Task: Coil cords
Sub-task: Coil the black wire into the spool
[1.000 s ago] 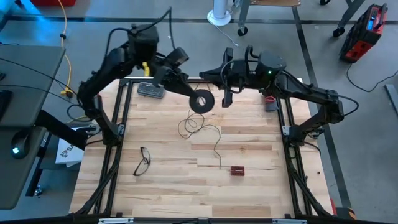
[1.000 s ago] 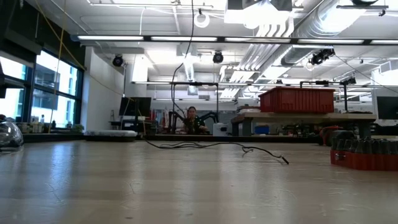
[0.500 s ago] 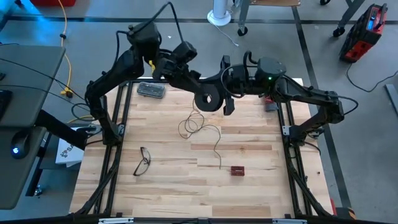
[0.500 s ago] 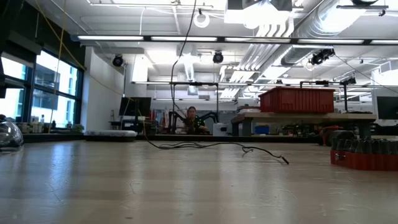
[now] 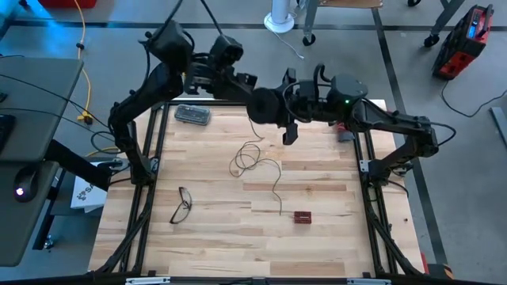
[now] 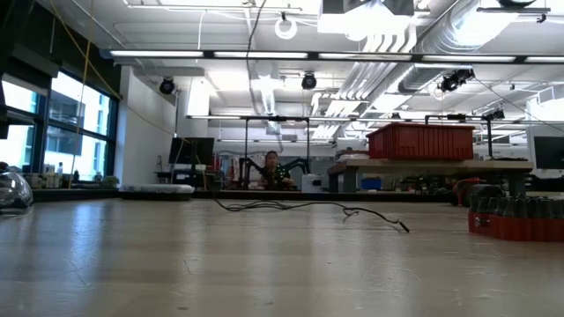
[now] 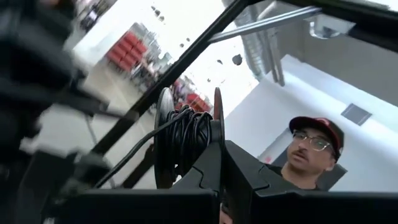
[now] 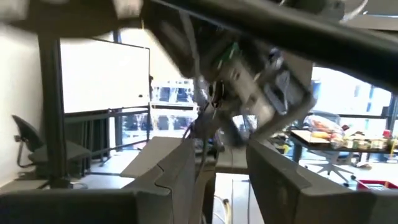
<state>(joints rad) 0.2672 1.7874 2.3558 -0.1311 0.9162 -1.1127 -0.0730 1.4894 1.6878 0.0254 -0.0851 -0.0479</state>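
The cord is a thin dark wire. Its loose loops [image 5: 247, 158] lie on the wooden table, and its free end trails toward the near edge [image 6: 300, 206]. The small black reel [image 5: 265, 105] is high over the table's far edge, with my left gripper [image 5: 257, 101] shut on it. The left wrist view shows the reel edge-on, with wound wire [image 7: 189, 140] between its two flanges. My right gripper [image 5: 287, 119] is beside the reel on its right, open. A strand of the wire [image 8: 200, 149] runs through the gap between its fingers; whether it touches them, I cannot tell. My left gripper pinches one flange of the reel [image 7: 217, 134] at its rim between its two fingers. The fingers come about level from the table's left. The reel is lifted clear and stands on edge, and the wire runs slack from it down to the table.
Black-framed eyeglasses [image 5: 182, 204] lie near the left. A small red block [image 5: 302, 216] lies toward the near edge, a flat grey object [image 5: 192, 115] at the far left corner and a red-topped thing [image 5: 343, 131] by the right frame. A person [image 7: 311, 155] stands beyond the table.
My left gripper has carried the reel up and toward the table's far edge and right, next to my right gripper. It has turned. The wire's rising strand has shifted with it; the loops on the table have stayed.
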